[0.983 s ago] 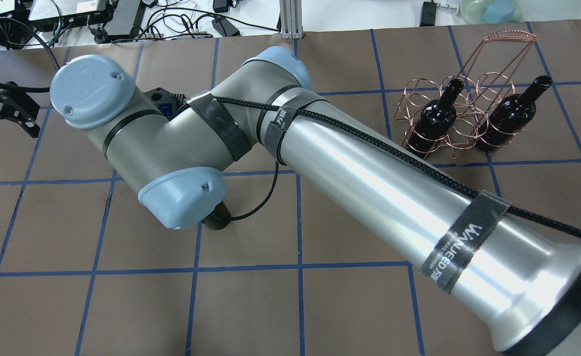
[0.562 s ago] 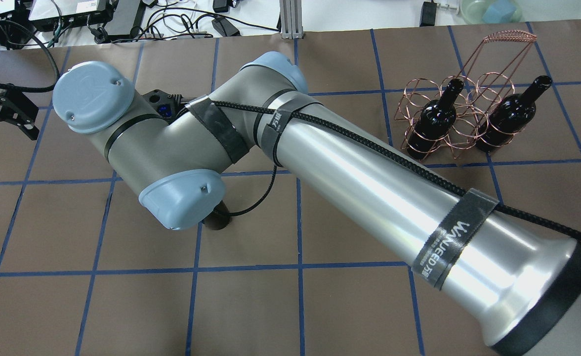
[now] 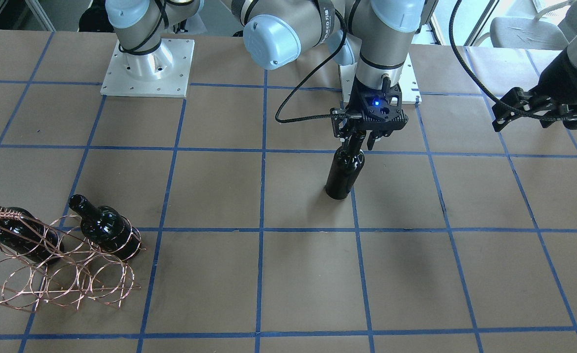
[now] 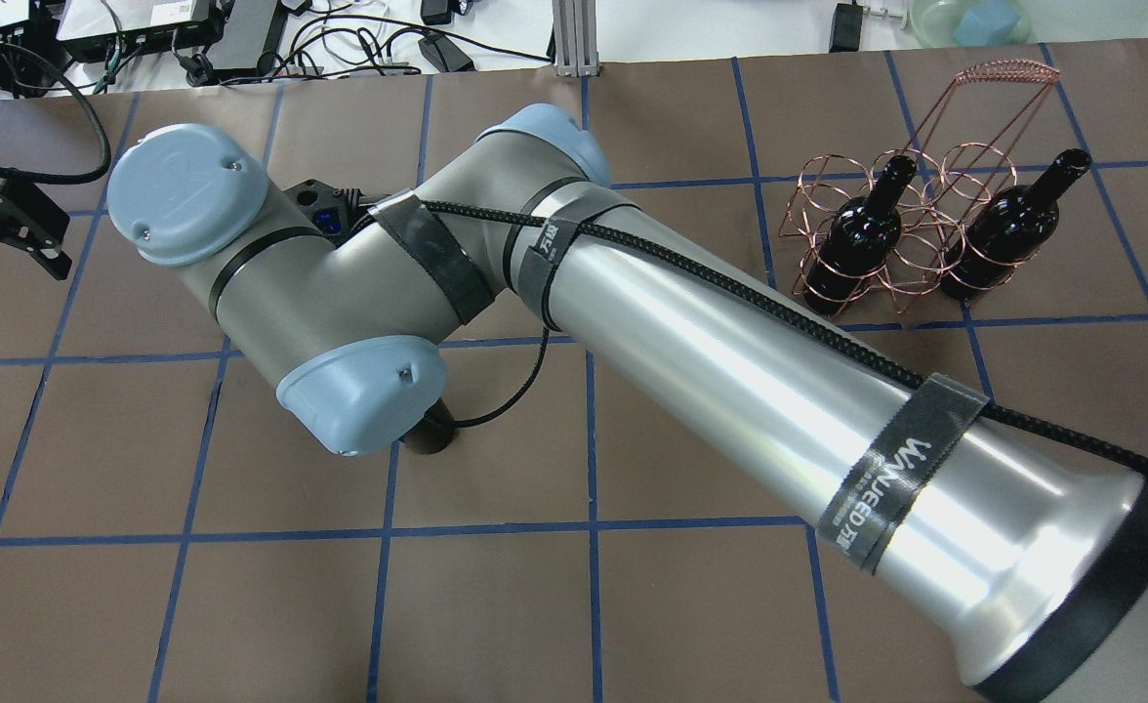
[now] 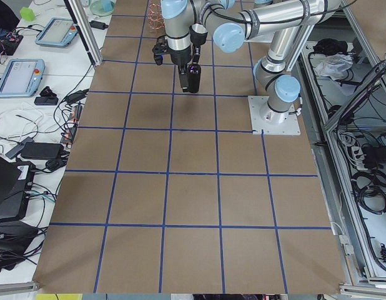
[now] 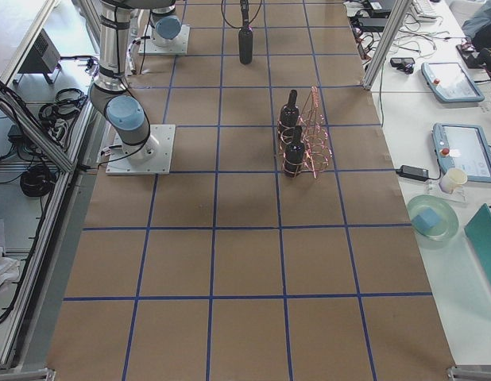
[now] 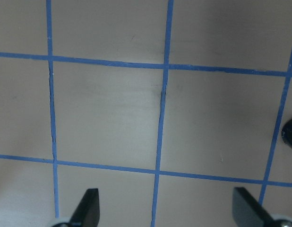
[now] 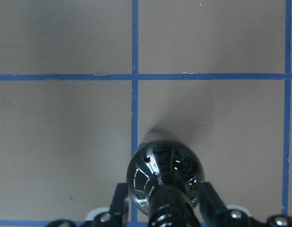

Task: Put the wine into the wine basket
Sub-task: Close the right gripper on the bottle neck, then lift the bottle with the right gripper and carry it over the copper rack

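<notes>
Currently the wine is stood upright on the table near centre, well apart from the wine basket, in which 2 other bottles are held. Its neck is straddled by the right gripper, fingers spread w/ gaps both sides, not clamped. The left gripper is held wide apart above bare table.

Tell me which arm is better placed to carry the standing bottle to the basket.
Right. The right tool sits around the neck of the wine; the left tool hangs open, holding nothing, farther from the wine basket.
</notes>
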`<move>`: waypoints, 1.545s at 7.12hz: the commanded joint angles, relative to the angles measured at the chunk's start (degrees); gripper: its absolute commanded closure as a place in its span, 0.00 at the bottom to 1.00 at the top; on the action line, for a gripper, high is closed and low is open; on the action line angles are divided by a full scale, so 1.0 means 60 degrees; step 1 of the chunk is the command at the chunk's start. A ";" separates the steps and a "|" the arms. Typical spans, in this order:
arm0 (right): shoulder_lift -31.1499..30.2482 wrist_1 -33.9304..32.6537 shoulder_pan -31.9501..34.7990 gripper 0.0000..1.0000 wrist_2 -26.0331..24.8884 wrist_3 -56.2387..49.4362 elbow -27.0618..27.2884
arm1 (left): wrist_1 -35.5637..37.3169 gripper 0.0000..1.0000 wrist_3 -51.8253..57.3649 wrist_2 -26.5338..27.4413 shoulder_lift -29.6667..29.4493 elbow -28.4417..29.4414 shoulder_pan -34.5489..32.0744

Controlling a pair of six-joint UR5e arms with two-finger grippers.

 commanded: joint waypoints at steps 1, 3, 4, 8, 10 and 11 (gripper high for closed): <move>-0.0017 0.0074 0.0000 0.54 0.0062 -0.0030 0.0012 | -0.0045 0.00 0.0013 -0.0019 -0.0002 0.0000 0.0015; -0.0076 0.0074 -0.0015 0.76 0.0120 -0.0016 0.0012 | -0.0104 0.00 0.0013 0.0025 0.0012 0.0014 0.0001; -0.0105 0.0074 -0.0015 0.85 0.0120 -0.0030 0.0012 | -0.0104 0.00 0.0013 0.0011 -0.0002 0.0015 0.0001; -0.1519 0.1909 -0.0961 0.97 0.0033 -0.1269 0.0012 | -0.0090 0.00 0.0071 -0.0106 -0.0031 0.0015 -0.0190; -0.3435 0.4077 -0.2250 0.99 -0.0010 -0.2993 0.0071 | 0.0041 0.00 0.0027 -0.0558 -0.0061 0.0029 -0.0582; -0.4199 0.5016 -0.3184 1.00 -0.0069 -0.4222 0.0100 | 0.0129 0.00 -0.0335 -0.0561 -0.0075 0.0029 -0.1035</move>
